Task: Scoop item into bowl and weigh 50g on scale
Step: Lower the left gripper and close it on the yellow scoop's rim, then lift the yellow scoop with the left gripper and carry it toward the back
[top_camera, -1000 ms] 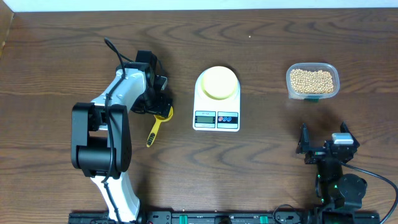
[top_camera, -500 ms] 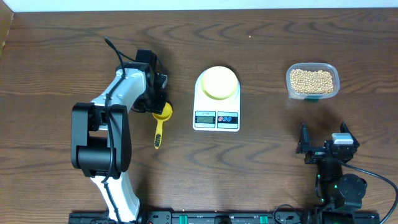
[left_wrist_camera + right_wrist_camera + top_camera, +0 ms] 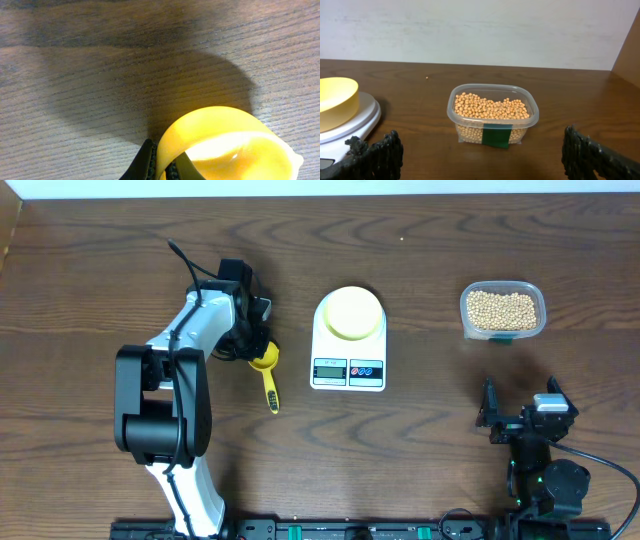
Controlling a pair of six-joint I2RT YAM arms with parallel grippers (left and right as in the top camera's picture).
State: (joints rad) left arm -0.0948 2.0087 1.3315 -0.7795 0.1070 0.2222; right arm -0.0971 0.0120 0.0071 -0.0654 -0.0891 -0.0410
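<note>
My left gripper [image 3: 256, 350] is shut on the rim of a bright yellow scoop [image 3: 266, 368] left of the scale; its handle lies on the table, pointing toward the near edge. In the left wrist view the black fingers [image 3: 148, 161] pinch the scoop's cup wall [image 3: 220, 135], one inside and one outside. The pale yellow bowl [image 3: 351, 312] [image 3: 337, 100] sits on the white scale [image 3: 347, 370] [image 3: 357, 122]. The beans [image 3: 502, 308] [image 3: 492, 106] fill a clear tub at the right. My right gripper [image 3: 520, 396] [image 3: 480, 155] stands open and empty, near of the tub.
The clear tub [image 3: 503, 330] [image 3: 492, 125] has a green label on its near side. A pale wall runs behind the table's far edge. Bare wooden tabletop [image 3: 430, 420] lies between the scale and my right arm.
My left gripper has shut on the scoop's rim. The scoop's handle has swung from pointing near-left to pointing near-right. The right arm has not moved.
</note>
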